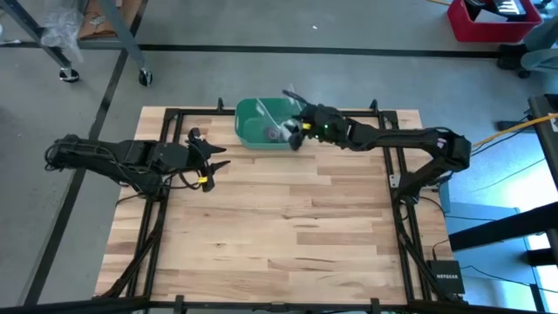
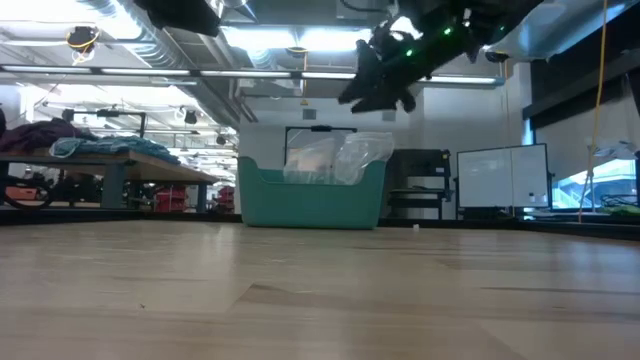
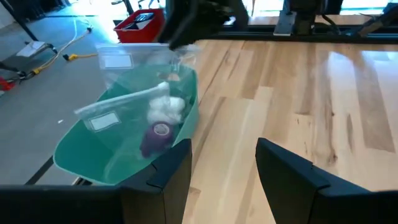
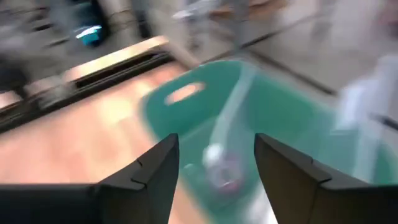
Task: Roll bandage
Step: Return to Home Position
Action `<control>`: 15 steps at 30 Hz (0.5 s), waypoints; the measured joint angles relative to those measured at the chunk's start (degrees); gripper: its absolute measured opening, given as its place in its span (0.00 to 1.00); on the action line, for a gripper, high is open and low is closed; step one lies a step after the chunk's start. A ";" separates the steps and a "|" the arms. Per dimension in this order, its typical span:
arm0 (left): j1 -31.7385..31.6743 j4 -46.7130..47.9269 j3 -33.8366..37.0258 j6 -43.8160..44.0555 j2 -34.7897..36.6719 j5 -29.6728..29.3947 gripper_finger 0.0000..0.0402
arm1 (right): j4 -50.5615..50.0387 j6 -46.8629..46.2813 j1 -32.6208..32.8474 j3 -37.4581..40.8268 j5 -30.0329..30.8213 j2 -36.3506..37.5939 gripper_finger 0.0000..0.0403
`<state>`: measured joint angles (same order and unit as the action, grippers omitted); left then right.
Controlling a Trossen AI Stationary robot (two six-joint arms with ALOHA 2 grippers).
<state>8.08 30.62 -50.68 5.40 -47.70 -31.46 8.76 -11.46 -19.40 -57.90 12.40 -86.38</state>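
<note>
One bin (image 1: 243, 120), upper centre, held two bags (image 3: 124, 78) with two bandages (image 3: 155, 137); left gripper (image 1: 210, 150) and right gripper (image 1: 299, 133) gaped empty.

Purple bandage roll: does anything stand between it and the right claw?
Yes: the purple fabric bandage roll lies inside a clear plastic zip bag in the green plastic bin, so bag film covers it. The open right claw hangs above the bin; the left claw waits farther left.

A green bin (image 1: 246, 119) holding two clear zip bags (image 2: 345, 158) sits on the wooden table (image 1: 279, 227).
</note>
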 joint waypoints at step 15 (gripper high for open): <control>7.01 -18.30 17.79 -1.02 11.55 5.86 0.15 | 8.18 0.42 16.14 25.91 -11.74 30.60 0.22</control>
<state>15.08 12.32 -32.89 4.39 -36.15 -25.60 16.94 -11.04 -3.26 -32.00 0.65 -55.78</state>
